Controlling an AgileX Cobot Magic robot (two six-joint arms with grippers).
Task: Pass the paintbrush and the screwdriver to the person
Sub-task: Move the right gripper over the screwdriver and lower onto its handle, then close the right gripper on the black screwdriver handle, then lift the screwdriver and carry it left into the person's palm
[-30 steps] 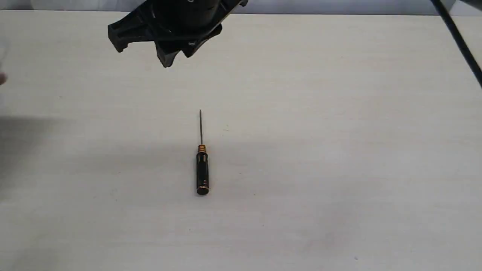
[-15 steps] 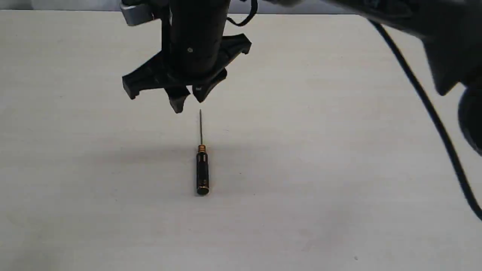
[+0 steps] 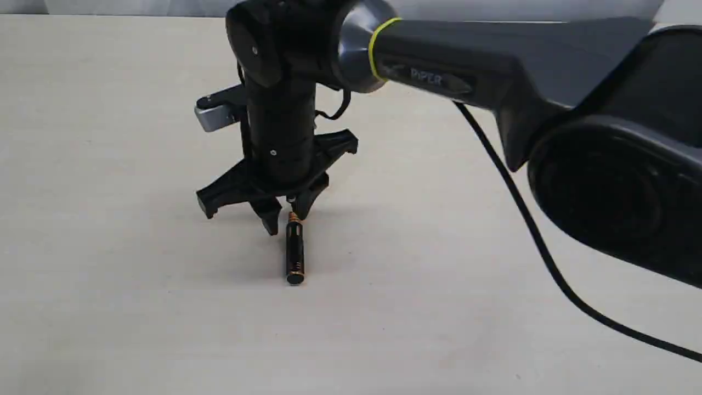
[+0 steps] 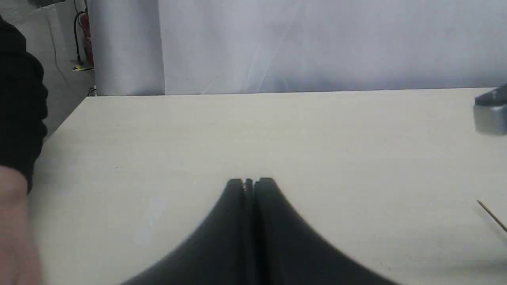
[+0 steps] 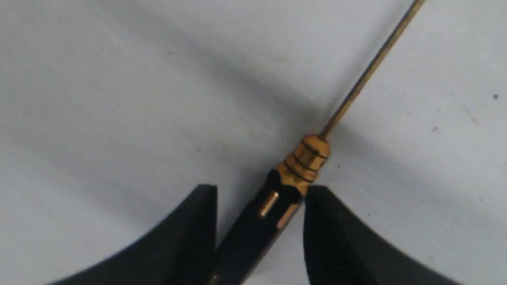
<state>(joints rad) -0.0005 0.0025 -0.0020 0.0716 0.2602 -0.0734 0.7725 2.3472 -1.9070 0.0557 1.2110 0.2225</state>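
Observation:
The screwdriver lies on the pale table, black handle towards the near edge, its shaft hidden behind the right arm. My right gripper is down over it and open, one finger on each side of the handle just behind the gold collar. The thin shaft runs out beyond the fingers. My left gripper is shut and empty, well above the table, out of the exterior view. The person's bare hand with a black sleeve shows at the table's side. The paintbrush is out of view.
The right arm's black cable hangs across the table on the right. The silver wrist camera block juts out beside the arm. In the left wrist view, the table's far edge meets a grey curtain.
The right arm has come down and forward from the far edge until its open fingers straddle the screwdriver's handle. The screwdriver has not moved.

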